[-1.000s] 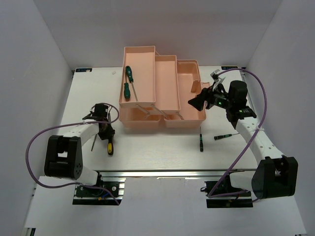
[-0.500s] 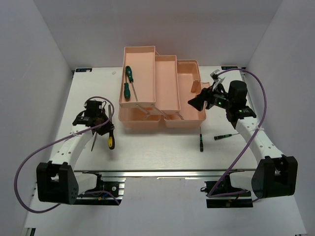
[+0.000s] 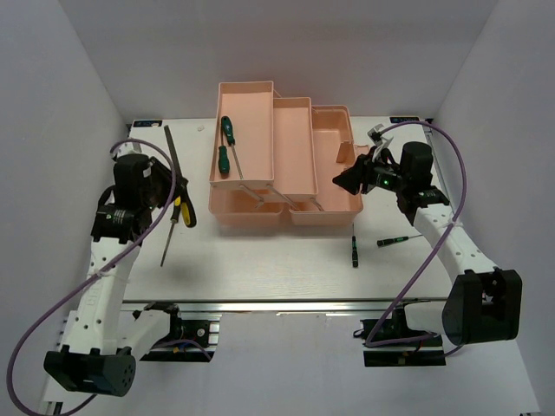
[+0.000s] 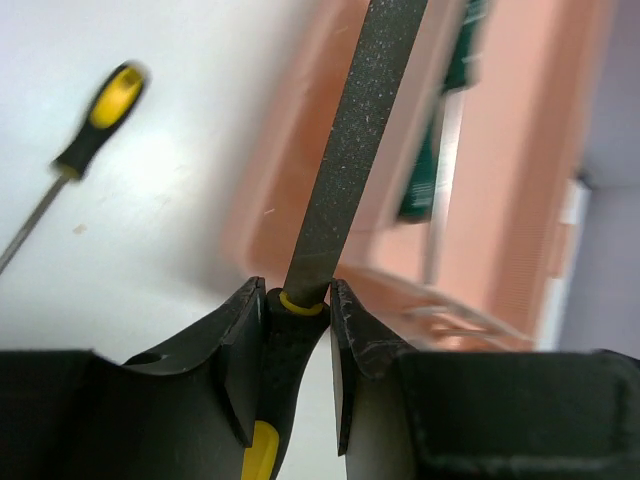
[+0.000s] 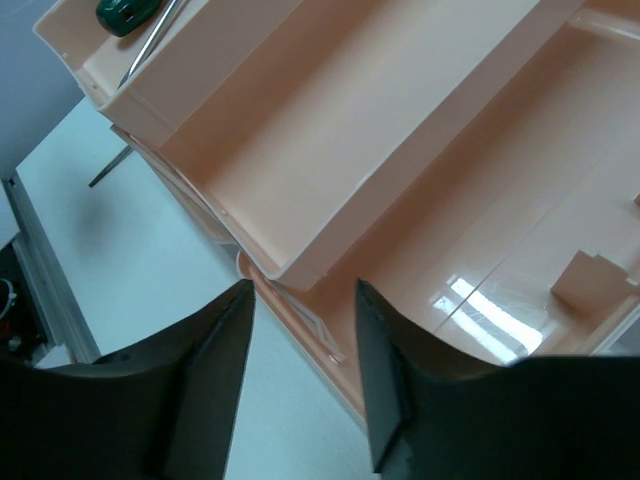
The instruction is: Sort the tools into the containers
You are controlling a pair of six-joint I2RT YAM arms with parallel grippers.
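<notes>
Firmly, the left hand [image 4: 297, 300] clamps a yellow-handled file [image 4: 352, 150]; right hand [image 5: 303, 300] gapes empty.

white table [image 3: 277, 260], pale walls on 3 sides [image 3: 347, 52], metal rail along near edge [image 3: 286, 305]

Mid-table passage is blocked by a salmon-pink translucent plastic toolbox [image 3: 251, 217] — the white tabletop [image 3: 277, 269] before it is interrupted at right by slim black-green screwdrivers [image 3: 354, 250].

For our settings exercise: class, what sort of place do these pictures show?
Probably a robotics lab test cell: two robot arms bolted to a white table, plain white walls around it, a pink toolbox.
</notes>
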